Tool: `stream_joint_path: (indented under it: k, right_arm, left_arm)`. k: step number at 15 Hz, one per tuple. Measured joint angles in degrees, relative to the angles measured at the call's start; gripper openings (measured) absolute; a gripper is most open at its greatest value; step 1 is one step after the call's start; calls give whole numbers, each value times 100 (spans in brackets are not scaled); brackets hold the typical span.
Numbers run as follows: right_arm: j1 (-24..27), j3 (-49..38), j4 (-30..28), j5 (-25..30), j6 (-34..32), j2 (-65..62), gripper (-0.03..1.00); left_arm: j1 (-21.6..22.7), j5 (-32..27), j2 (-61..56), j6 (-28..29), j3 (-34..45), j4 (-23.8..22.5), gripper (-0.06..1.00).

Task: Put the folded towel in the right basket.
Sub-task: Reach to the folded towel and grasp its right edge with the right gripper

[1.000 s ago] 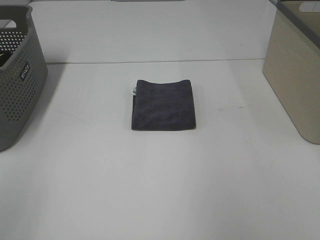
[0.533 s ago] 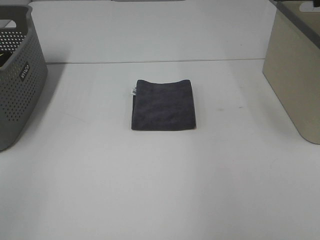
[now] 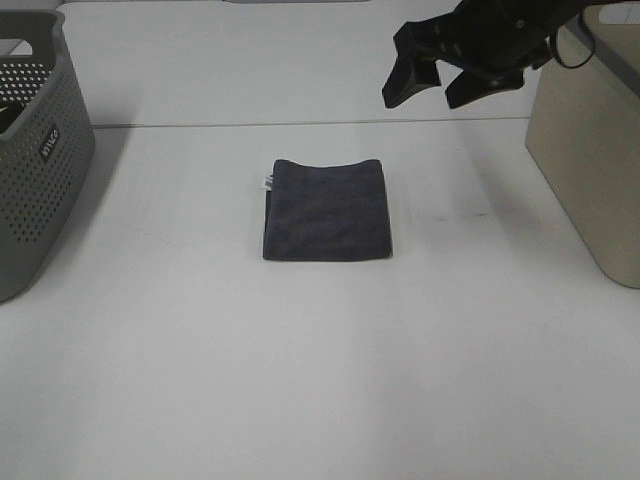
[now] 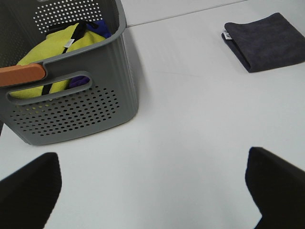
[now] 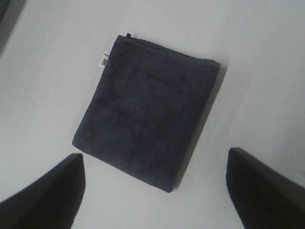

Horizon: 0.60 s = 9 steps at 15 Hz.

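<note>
White table (image 3: pixel 320 380) fills my view. At left stands the grey basket (image 3: pixel 40 170) with a yellow cloth (image 4: pixel 57 45) inside; my left gripper (image 4: pixel 152 191) hangs near it, jaws spread wide, empty. The folded towel (image 3: pixel 326 210) lies flat at centre. My right gripper (image 3: pixel 428 98) hovers just beyond it, jaws wide apart, holding nothing. The right basket (image 3: pixel 590 150) stands well apart from the towel.

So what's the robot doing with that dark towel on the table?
The robot is meant to put the folded towel into the beige right basket. It hasn't grabbed it yet: the towel lies flat on the white table, with nothing touching it. The right gripper hovers open in the air, its camera looking down at the towel. The left gripper is open too, off by the grey basket with yellow cloth inside.
</note>
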State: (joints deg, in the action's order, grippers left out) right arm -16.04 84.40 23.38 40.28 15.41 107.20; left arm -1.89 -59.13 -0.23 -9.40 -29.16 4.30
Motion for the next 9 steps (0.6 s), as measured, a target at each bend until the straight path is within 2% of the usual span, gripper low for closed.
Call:
stream_joint_path:
  k: [2, 7, 9]
  right_arm:
    - [0, 607, 69, 367, -218, 670, 75]
    - [120, 2246, 195, 1696, -258, 2166, 75]
    - [258, 2653, 424, 2017, -195, 2664, 75]
  left_arm:
    - [0, 0, 0, 0, 0, 0, 99]
    - [0, 0, 0, 0, 0, 0, 99]
    - [0, 0, 0, 0, 0, 0, 99]
